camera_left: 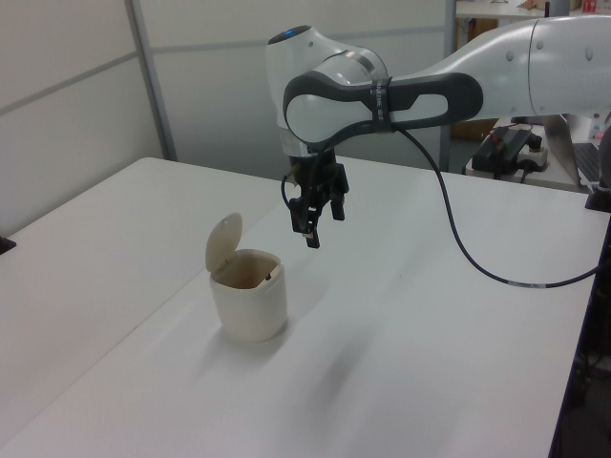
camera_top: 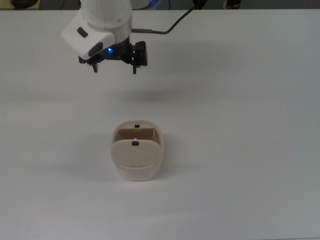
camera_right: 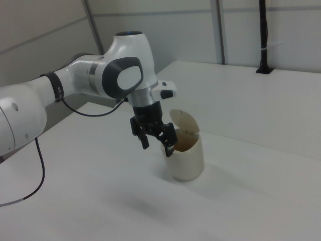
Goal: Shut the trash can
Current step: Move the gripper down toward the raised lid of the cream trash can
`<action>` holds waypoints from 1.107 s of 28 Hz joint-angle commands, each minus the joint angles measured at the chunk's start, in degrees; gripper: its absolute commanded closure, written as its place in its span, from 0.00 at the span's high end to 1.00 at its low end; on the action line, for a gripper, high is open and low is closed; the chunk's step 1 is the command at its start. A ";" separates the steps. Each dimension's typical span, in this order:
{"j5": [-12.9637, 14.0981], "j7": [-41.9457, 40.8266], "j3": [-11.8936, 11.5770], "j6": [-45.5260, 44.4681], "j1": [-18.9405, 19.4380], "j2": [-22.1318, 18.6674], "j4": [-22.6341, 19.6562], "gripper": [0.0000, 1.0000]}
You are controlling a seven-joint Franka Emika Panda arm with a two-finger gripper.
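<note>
Nothing done yet: your trash can point(camera_left: 249, 305) lid point(camera_left: 224, 245) stands open; gripper point(camera_top: 115, 67) hovers apart, fingers spread, empty.

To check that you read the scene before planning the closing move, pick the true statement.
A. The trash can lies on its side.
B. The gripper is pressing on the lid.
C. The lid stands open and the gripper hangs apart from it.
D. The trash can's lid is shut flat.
C: in the left view the lid stands raised above the upright trash can, and the gripper hangs in the air, touching nothing.
</note>
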 commanded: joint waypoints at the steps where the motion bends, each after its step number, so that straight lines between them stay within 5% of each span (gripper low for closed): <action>1: -1.00 -0.54 0.20 -0.40 0.07 -0.29 -0.04 0.85; 7: -0.38 3.40 0.20 5.22 0.07 -0.29 0.57 0.84; 10: -0.38 6.21 0.20 8.82 0.07 -0.20 1.71 0.42; 11: -0.29 6.31 0.29 10.05 0.07 -0.29 1.98 0.12; 12: -0.29 6.48 0.20 10.24 0.07 -0.29 2.41 0.00; 17: 1.28 6.84 0.29 13.30 0.15 -0.20 3.73 0.00; 21: 5.49 8.76 0.29 26.27 0.15 1.19 3.47 0.00; 31: 5.24 9.30 0.20 44.68 2.09 7.00 3.47 0.00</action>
